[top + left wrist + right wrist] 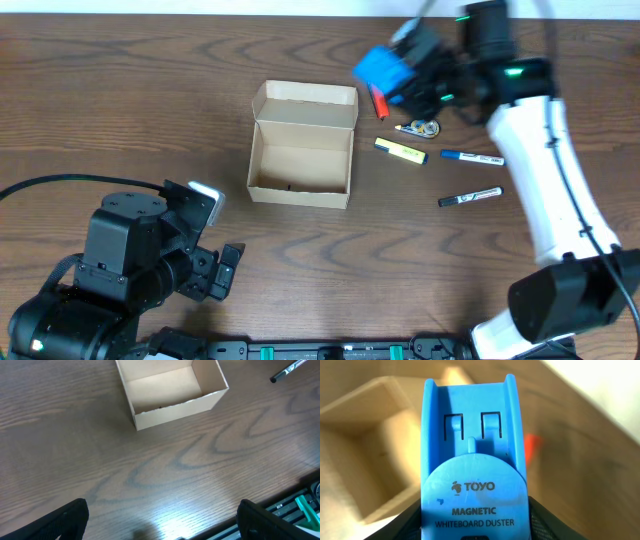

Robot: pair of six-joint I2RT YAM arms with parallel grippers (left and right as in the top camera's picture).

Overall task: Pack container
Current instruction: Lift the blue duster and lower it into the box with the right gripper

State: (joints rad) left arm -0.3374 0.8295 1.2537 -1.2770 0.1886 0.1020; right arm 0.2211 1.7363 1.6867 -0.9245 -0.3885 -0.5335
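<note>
The container is an open tan cardboard box with its flap lid standing at the back; it looks empty and also shows in the left wrist view and, blurred, in the right wrist view. My right gripper is shut on a blue whiteboard duster, held in the air just right of the box's lid; the duster fills the right wrist view. My left gripper is open and empty, high over the table near the front left.
Right of the box lie a red marker, a yellow highlighter, a blue pen, a black marker and a small tape roll. The black marker also shows in the left wrist view.
</note>
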